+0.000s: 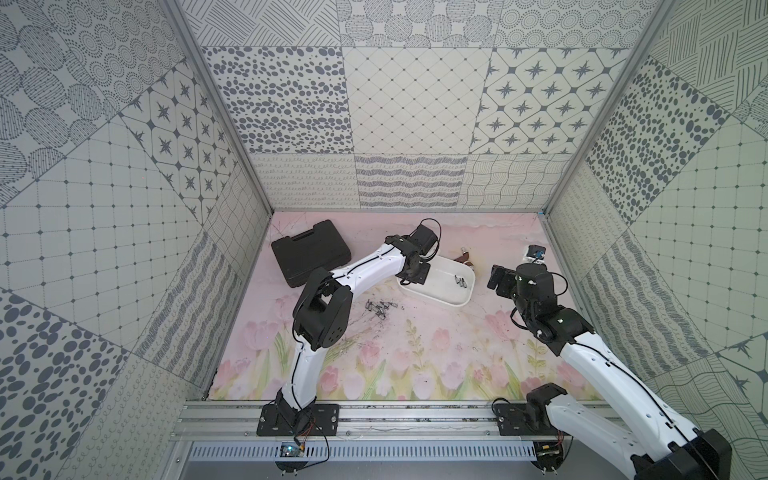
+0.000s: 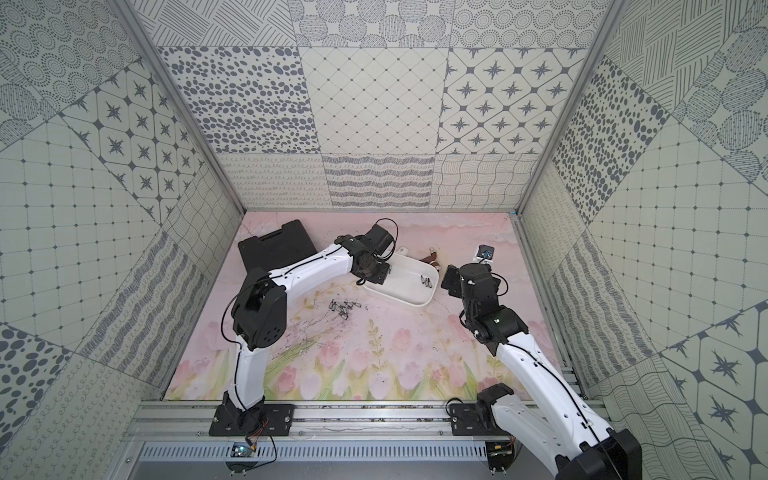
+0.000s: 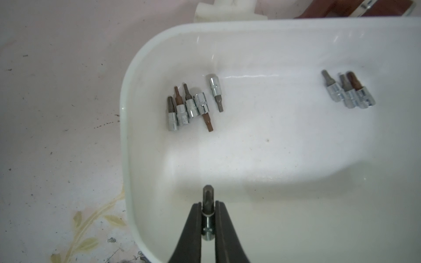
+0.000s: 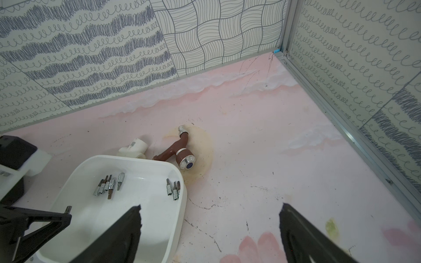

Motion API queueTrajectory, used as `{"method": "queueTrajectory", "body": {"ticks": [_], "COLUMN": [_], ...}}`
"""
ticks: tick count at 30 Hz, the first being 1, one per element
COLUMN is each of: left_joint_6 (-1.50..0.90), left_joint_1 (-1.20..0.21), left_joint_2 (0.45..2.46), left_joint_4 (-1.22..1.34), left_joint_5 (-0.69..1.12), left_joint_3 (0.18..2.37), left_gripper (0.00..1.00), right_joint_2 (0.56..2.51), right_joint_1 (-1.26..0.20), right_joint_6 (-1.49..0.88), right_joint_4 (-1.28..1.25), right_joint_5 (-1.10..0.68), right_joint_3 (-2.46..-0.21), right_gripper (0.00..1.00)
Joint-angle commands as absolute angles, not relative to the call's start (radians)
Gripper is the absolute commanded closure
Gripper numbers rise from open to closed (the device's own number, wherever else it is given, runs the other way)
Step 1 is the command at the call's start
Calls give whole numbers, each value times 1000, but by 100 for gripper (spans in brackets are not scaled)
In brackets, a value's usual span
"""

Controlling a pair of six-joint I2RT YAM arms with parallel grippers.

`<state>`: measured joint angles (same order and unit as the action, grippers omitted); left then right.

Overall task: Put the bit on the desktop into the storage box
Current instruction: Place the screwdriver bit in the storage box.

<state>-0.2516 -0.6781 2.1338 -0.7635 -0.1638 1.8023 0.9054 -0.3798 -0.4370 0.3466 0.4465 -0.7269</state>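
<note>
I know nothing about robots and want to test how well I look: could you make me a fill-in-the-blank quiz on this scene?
The left tool is shut on a bit over the ____ storage box.
In it lie a group of five bits and a smaller group of ____.
The right tool stands ____ and empty.
The closed tool case is ____.
Missing words: white; three; open; black.

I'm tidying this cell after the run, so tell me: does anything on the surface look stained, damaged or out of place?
Yes. A yellow-brown stain spreads on the desktop under the brown tap, beside the storage box. Dark scratches mark the desktop around the loose bits.
</note>
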Motion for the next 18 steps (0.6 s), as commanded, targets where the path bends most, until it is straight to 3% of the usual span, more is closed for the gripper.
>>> {"method": "queueTrajectory", "body": {"ticks": [1, 18], "left_joint_6": [-206, -199], "left_joint_1": [-677, -677], "left_joint_2": [2179, 2242], "left_joint_4": [-826, -836], "left_joint_5": [-233, -256], "left_joint_3": [1828, 1839], "left_gripper": [89, 89], "right_joint_2": [881, 883], "right_joint_1": [-376, -376], "right_joint_6": [-441, -462], "right_joint_4": [318, 317], "right_joint_5": [457, 448], "right_joint_3": [-711, -699], "right_gripper": [3, 3]}}
